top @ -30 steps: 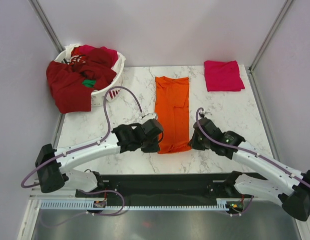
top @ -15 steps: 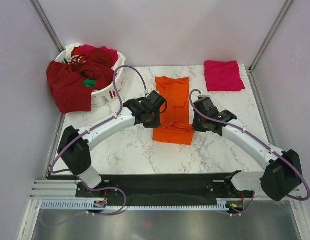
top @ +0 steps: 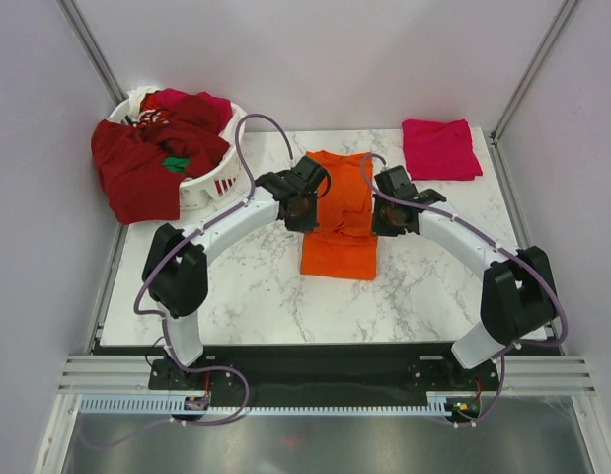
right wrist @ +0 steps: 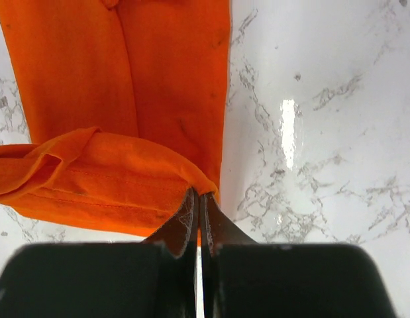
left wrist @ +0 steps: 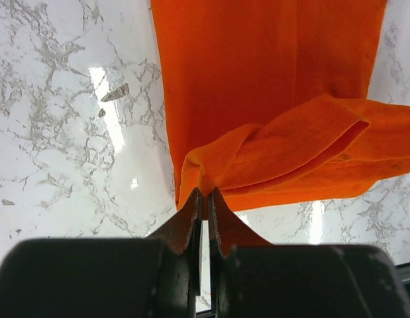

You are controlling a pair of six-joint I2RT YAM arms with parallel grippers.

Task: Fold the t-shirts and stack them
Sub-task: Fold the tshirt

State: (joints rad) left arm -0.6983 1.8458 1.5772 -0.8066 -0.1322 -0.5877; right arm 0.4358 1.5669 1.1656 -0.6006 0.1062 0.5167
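The orange t-shirt (top: 338, 247) lies mid-way across the marble surface (top: 236, 286), its near hem lifted and doubled over toward the far end. The left gripper (left wrist: 205, 200) is pinched tight on the hem's left corner, the right gripper (right wrist: 197, 201) likewise on its right corner. A folded magenta t-shirt (top: 440, 148) sits at the far right corner, and dark red t-shirts (top: 137, 173) spill from the white basket (top: 208, 186) at far left.

orange t-shirt (top: 339, 259): mid-counter (top: 433, 281), near part doubled over | left fingers (top: 302, 209) + right fingers (top: 382, 214): at its side edges | magenta t-shirt (top: 440, 149): folded, far-right | basket (top: 214, 184): far-left, dark red t-shirts (top: 137, 173) spilling
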